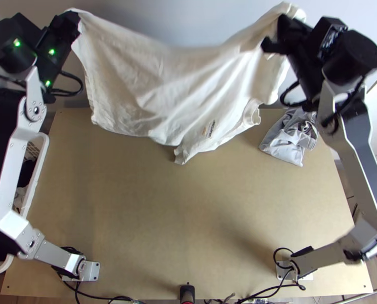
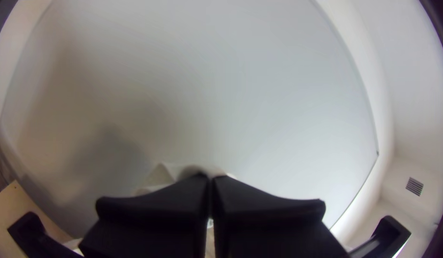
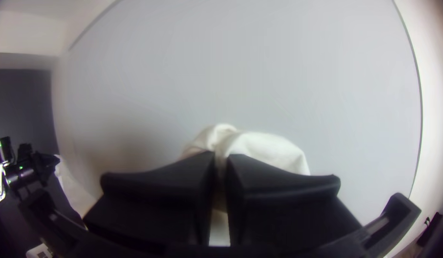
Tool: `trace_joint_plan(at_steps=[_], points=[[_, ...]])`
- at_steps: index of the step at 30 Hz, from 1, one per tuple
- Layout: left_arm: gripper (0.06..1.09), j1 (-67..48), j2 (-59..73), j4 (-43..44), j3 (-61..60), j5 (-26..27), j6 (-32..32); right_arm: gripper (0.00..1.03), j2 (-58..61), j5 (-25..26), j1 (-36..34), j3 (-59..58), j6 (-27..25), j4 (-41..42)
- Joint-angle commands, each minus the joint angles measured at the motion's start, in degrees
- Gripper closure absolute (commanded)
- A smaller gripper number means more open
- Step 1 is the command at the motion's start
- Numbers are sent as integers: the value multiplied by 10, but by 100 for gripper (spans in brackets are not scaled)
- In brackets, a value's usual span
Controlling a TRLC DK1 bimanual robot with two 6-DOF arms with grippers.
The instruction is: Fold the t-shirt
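The shirt (image 1: 153, 86) hangs between the left pincer (image 2: 210, 179) and right pincer (image 3: 222, 158), both clamped on it, drooping below them towards the tabletop (image 1: 137, 202). It's lifted, but I'd say all folding is left.

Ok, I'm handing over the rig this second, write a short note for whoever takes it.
Left hand: shut on the shirt, up beyond the table's far edge.
Right hand: shut on the shirt, across from the left one.
Shirt: held up between both, sagging in the middle, its low end above or on the far part of the table; can't tell if it touches.
Done: shirt gripped at two places and lifted.
Left: probably lay it down, smooth it, then make the folds.
Also there: a second cloth at the table's far right.
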Motion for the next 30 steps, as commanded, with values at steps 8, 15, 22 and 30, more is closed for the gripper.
trace_joint_plan(at_steps=[8, 15, 22, 30], points=[[100, 41, 85, 111, 94, -60, 41, 96, 120, 26, -62, 162, -47, 124], [100, 41, 96, 123, 77, -61, 51, 96, 124, 23, -55, 163, -75, 169], [100, 35, 104, 123, 53, -58, 51, 96, 120, 23, -32, 110, -80, 142], [100, 48, 65, 103, -41, -39, 76, 96, 24, 16, -21, -128, -103, 180]])
